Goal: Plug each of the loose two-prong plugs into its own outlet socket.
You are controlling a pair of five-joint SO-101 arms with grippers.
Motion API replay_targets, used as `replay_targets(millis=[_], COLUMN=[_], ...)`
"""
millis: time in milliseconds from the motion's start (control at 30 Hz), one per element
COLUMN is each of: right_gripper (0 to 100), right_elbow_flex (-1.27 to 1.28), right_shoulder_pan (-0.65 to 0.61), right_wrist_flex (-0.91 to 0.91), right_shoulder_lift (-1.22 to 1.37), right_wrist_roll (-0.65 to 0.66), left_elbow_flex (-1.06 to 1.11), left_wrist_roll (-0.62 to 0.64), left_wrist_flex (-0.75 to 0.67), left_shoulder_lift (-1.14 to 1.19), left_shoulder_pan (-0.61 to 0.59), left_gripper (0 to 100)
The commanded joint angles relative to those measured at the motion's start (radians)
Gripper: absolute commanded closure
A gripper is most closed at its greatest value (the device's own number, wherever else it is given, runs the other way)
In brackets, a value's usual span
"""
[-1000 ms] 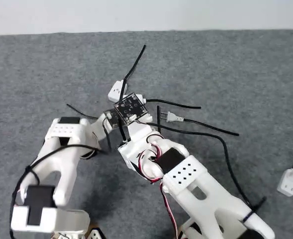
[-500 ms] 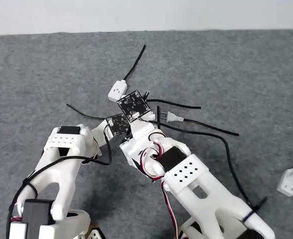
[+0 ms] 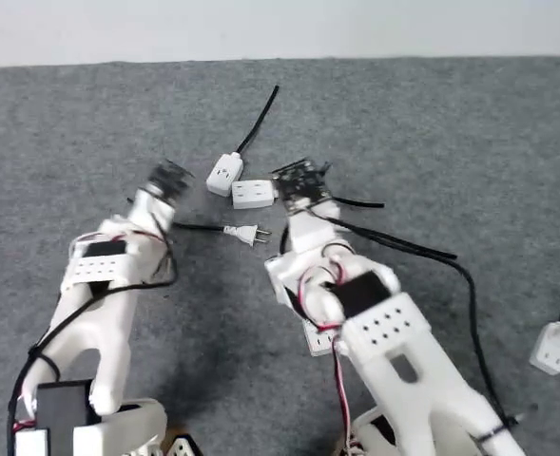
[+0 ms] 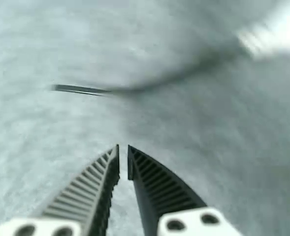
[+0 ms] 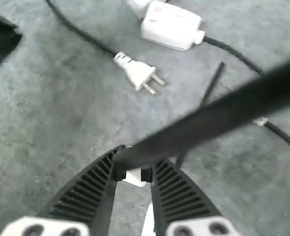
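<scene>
Left gripper is pulling back, jaws together, empty. Right gripper, jaws clamped on a two-prong plug, is advancing; outlet socket ahead of them, loose plug lying between.

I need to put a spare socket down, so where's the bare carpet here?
Bare carpet lies back right, between the wall and the cords, and front, between left arm and right arm. The middle is crowded: two sockets, the loose plug and the right jaws gripping a second plug.
</scene>
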Motion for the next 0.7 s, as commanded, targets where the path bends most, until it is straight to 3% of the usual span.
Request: replay_targets(millis=[0, 367, 667], right_gripper=[99.1, 99.1, 99.1], right_elbow_flex=[0.075, 0.318, 0.474], right_shoulder_pan=[0.031, 0.111, 0.122], right_wrist_flex=[-0.036, -0.039, 0.007], right_shoulder_lift=[-0.124, -0.318, -0.624], right_wrist_roll=[0.023, 0.153, 0.206], left_elbow_flex=[-0.05, -0.047, -0.042], left_wrist_roll=[0.17, 0.167, 0.121], left_wrist_flex=[-0.114, -0.114, -0.11], left_shoulder_lift=[-0.026, -0.026, -0.025], left_shoulder_pan=[-0.063, -0.06, -0.041], left_gripper=[97, 97, 97])
